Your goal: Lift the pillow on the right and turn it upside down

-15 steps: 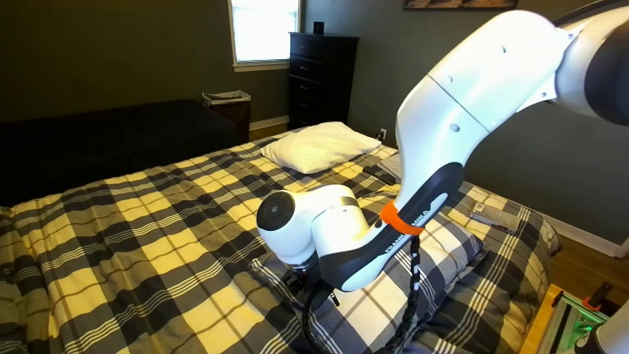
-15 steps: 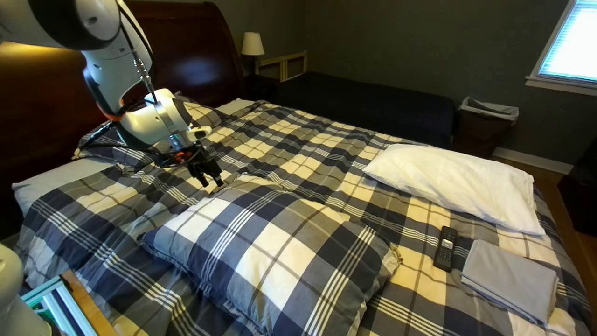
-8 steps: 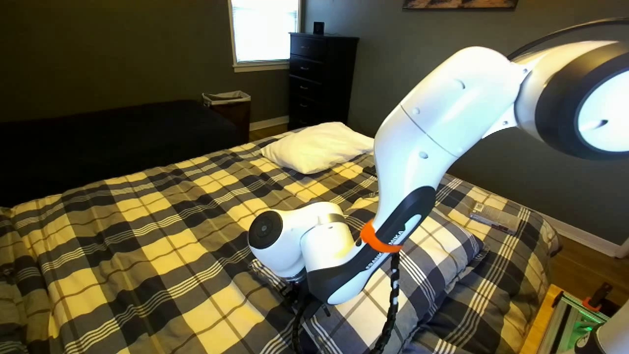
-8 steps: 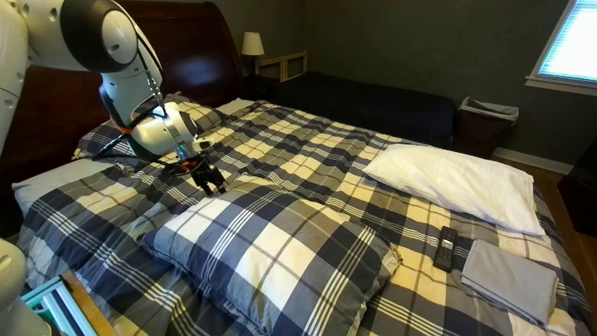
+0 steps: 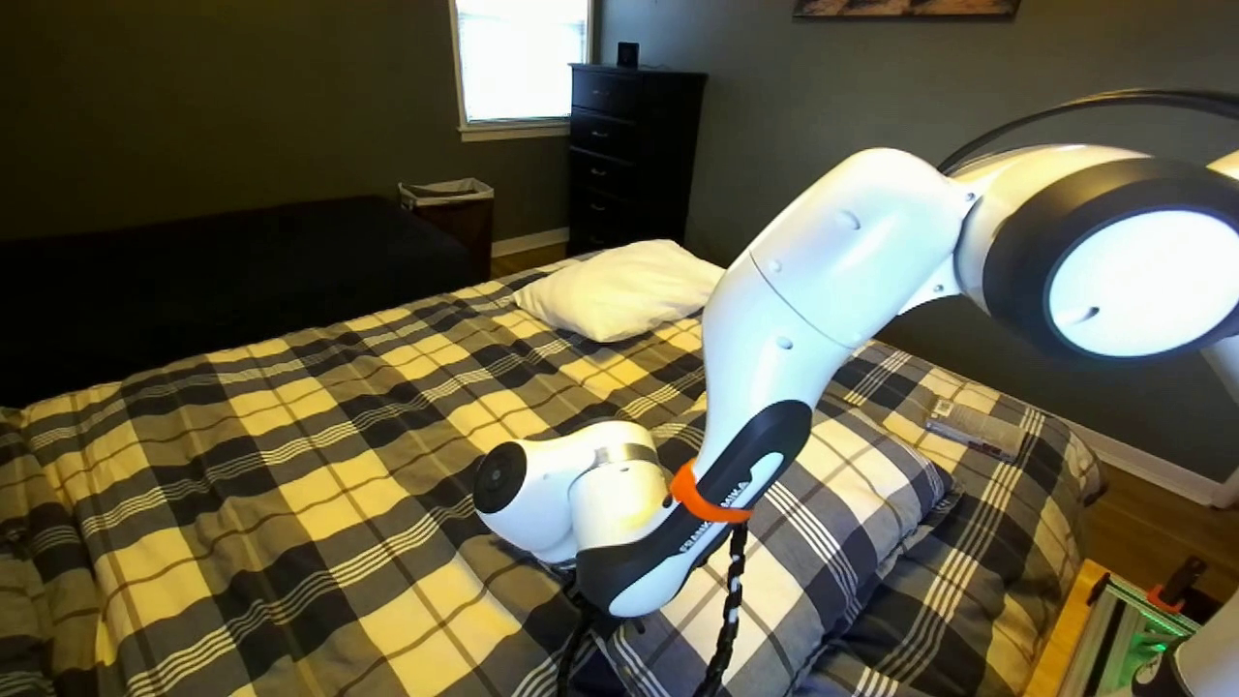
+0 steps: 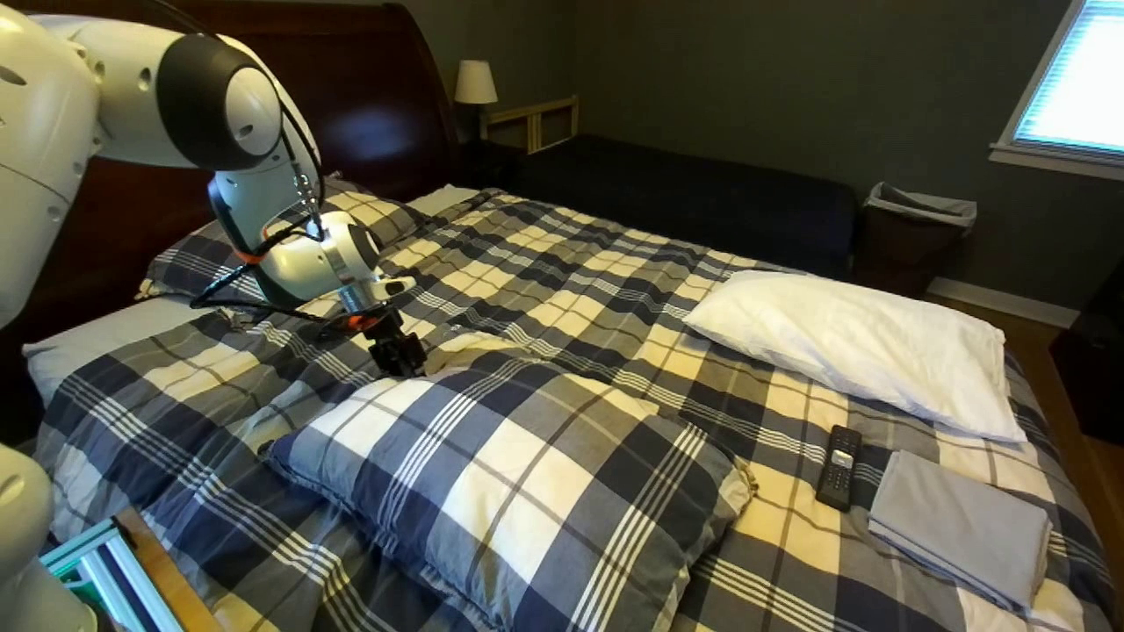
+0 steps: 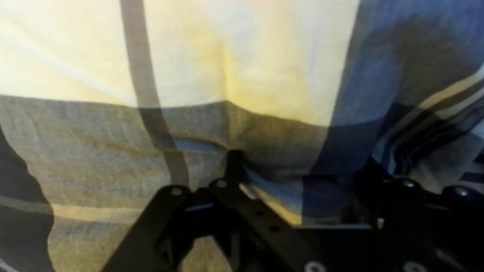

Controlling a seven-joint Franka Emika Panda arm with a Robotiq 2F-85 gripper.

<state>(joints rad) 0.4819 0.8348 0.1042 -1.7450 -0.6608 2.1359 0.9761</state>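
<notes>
Plaid pillow [image 6: 527, 456], puffy and rectangular, in navy, grey and white checks, lies on the bedspread [image 6: 580, 307] in front of the headboard [image 6: 369, 105]. The Franka arm [image 5: 813, 281] bends down from a raised elbow, its wrist low by the pillow edge facing the headboard. In the wrist view the gripper [image 7: 302, 162] has its fingers [image 7: 235, 168] well apart, one tip against creased plaid fabric [image 7: 200, 132]; whether that is pillow or bedspread, or held at all, I cannot tell.
</notes>
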